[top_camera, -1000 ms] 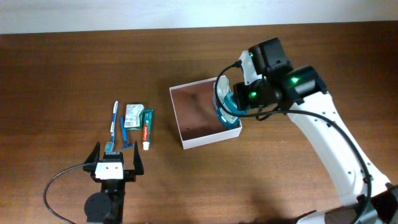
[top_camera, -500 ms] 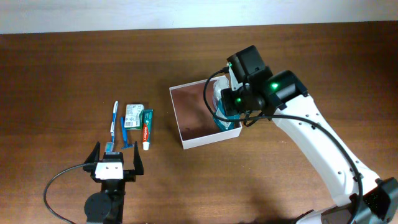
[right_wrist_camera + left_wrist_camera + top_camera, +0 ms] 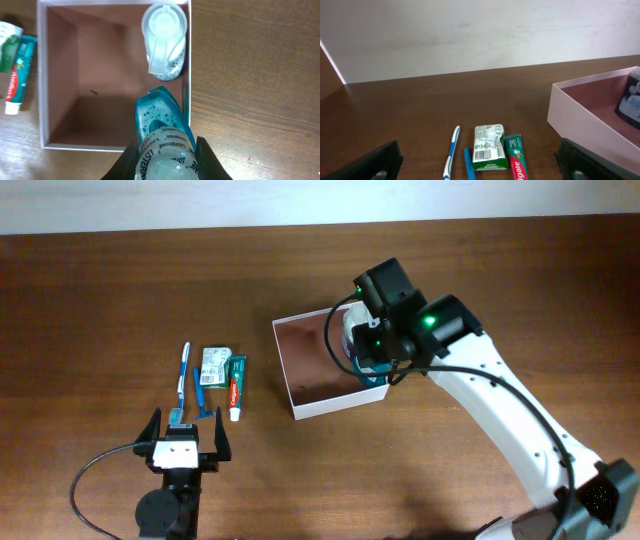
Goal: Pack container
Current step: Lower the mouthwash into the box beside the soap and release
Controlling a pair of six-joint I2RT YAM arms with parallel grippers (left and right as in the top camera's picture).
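You have one container (image 3: 284,372), sitting flat on the table (image 3: 100,290) near its middle, mouth up. It is square, so no side is the long one, and its walls are turned a little askew to the table's edges.

Your right claw (image 3: 163,161) is clamped on one bottle (image 3: 159,127) of teal liquid with a Listerine label. The bottle's long axis runs straight out from the claw. Its far end points down over the container's wall, at a corner on the side away from the loose toiletries. One white-capped bottle (image 3: 164,37) stands inside the container, in the next corner along that same wall.

Your left claw (image 3: 187,425) sits at the near-left of the table, fingers wide apart, gripping nothing. Ahead of it lie four toiletries side by side, one of each:
- a white-and-blue toothbrush (image 3: 183,370)
- a blue stick (image 3: 204,395), which you cannot identify for sure
- a green-and-white soap packet (image 3: 214,364)
- a Colgate toothpaste tube (image 3: 237,386)

All four point lengthwise away from that claw. The toothpaste tube lies closest to the container, near it but not touching.
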